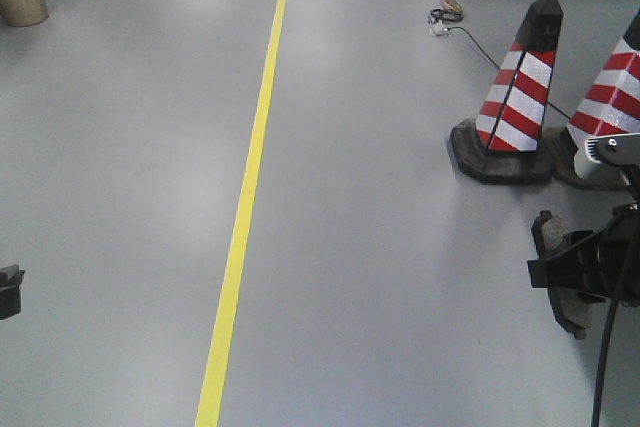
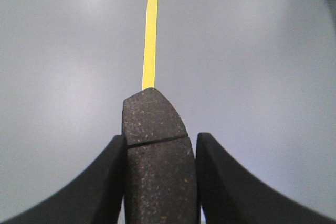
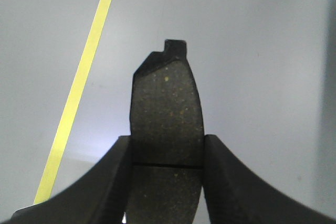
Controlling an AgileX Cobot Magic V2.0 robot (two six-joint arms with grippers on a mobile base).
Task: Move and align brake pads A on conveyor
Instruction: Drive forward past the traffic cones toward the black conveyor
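— What is your left claw doing?
— My left claw (image 2: 160,148) is clenched on a brake pad (image 2: 156,119) by its long sides. The pad's end juts out over the grey floor (image 2: 63,51), lined up with the yellow line (image 2: 151,24).
— And the right?
— My right claw (image 3: 167,153) grasps a second brake pad (image 3: 167,98) the same way, right of that line, near a striped cone (image 1: 520,97).

A: What's on the floor (image 1: 400,297)?
B: A yellow line (image 1: 245,202), two red-and-white cones (image 1: 520,97) at right, a cable (image 1: 480,47) behind them.
A: And the right hand (image 1: 545,269)?
B: At the right edge, clamped on a brake pad (image 1: 572,315).
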